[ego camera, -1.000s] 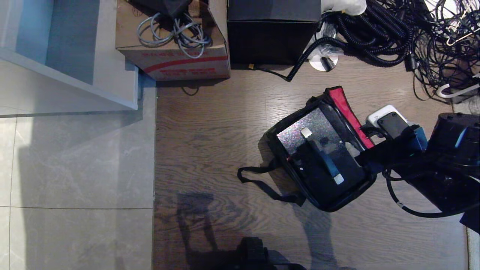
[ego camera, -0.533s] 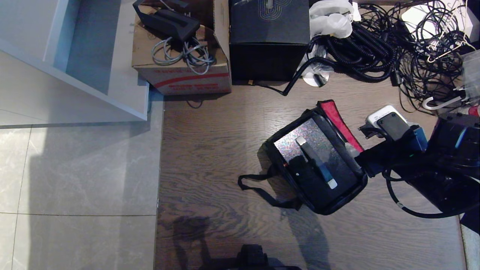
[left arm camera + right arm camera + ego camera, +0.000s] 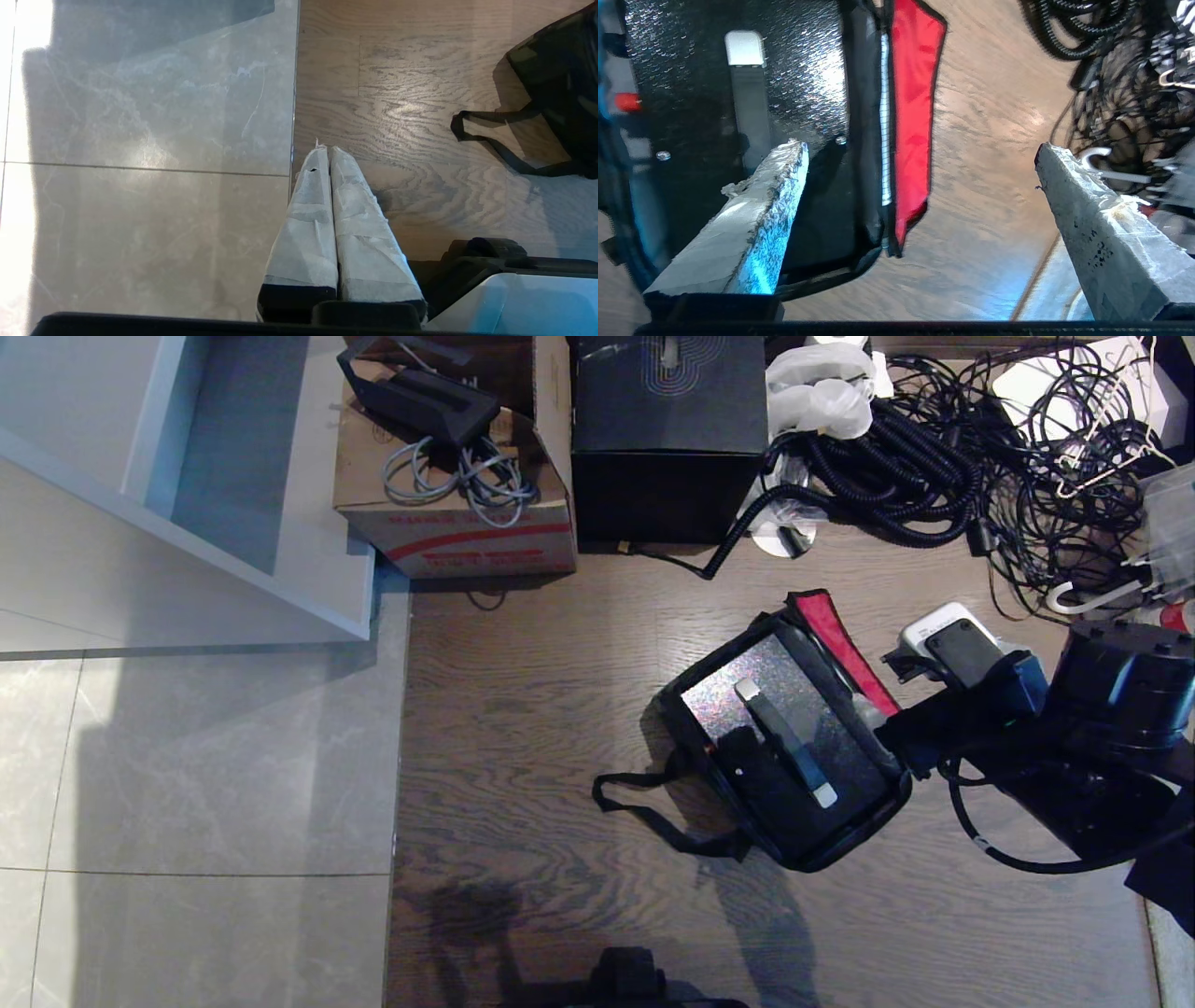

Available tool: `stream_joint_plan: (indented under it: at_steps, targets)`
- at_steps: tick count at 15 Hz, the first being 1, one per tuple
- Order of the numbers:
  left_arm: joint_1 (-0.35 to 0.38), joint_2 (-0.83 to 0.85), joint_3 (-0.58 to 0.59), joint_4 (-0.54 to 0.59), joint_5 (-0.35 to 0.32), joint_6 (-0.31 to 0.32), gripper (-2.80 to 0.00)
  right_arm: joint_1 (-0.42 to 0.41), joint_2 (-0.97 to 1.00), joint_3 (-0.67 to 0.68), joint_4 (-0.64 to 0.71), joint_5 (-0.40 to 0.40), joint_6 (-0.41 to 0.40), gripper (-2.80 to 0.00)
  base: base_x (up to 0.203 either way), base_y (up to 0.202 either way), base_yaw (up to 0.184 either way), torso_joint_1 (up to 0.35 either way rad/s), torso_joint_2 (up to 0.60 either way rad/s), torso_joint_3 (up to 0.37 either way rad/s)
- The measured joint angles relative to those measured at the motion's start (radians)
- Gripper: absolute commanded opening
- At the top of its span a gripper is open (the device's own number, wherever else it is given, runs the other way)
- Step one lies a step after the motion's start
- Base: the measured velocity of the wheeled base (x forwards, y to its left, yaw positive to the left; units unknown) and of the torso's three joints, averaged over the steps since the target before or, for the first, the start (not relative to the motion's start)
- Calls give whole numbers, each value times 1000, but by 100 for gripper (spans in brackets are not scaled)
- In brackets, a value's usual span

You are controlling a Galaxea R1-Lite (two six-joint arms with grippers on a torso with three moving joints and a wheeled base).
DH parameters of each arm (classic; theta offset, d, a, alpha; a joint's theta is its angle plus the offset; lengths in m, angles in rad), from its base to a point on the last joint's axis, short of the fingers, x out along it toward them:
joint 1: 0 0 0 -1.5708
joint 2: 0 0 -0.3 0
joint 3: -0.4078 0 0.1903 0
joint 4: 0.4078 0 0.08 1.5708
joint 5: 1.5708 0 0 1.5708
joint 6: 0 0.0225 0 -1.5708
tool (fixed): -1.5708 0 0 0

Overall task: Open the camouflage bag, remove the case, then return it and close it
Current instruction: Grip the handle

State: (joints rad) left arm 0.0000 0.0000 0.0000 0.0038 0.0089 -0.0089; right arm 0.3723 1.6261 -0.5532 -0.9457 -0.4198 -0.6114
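The camouflage bag (image 3: pixel 693 758) lies open on the wooden floor, its red flap lining (image 3: pixel 834 639) folded back on the right. Inside lies the case (image 3: pixel 738 683), glittery, with a black bar handle (image 3: pixel 782 740) with silver ends. My right arm (image 3: pixel 1102 737) reaches in from the right to the bag's right edge. My right gripper (image 3: pixel 920 147) hangs open over that edge. One fingertip (image 3: pixel 794 158) is above the case (image 3: pixel 803 70), the other over bare floor, and it holds nothing. The left gripper (image 3: pixel 328 150) is shut and empty, parked left of the bag (image 3: pixel 560 70) and its strap (image 3: pixel 495 149).
A black cube box (image 3: pixel 667 429) and a cardboard box (image 3: pixel 457 523) with cables stand behind the bag. A tangle of black cables (image 3: pixel 980 457) fills the far right. A white cabinet (image 3: pixel 233 551) stands at the left over grey tiles (image 3: pixel 187 756).
The whole head view has shifted downward, so the camera has tilted up and shows more of the boxes behind. The bag, the case and the open right gripper keep their places.
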Motion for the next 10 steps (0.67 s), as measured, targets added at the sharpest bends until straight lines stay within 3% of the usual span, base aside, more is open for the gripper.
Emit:
stream_joint_plan:
  at_steps: [3, 10]
  targets:
    - [0, 0, 0, 1, 0, 0, -280, 1, 8, 4, 1, 0, 5, 0, -92, 0, 0, 5, -4, 2]
    - [0, 0, 0, 1, 0, 0, -280, 4, 31, -1, 0, -2, 7, 0, 0, 0, 0, 0, 0, 0]
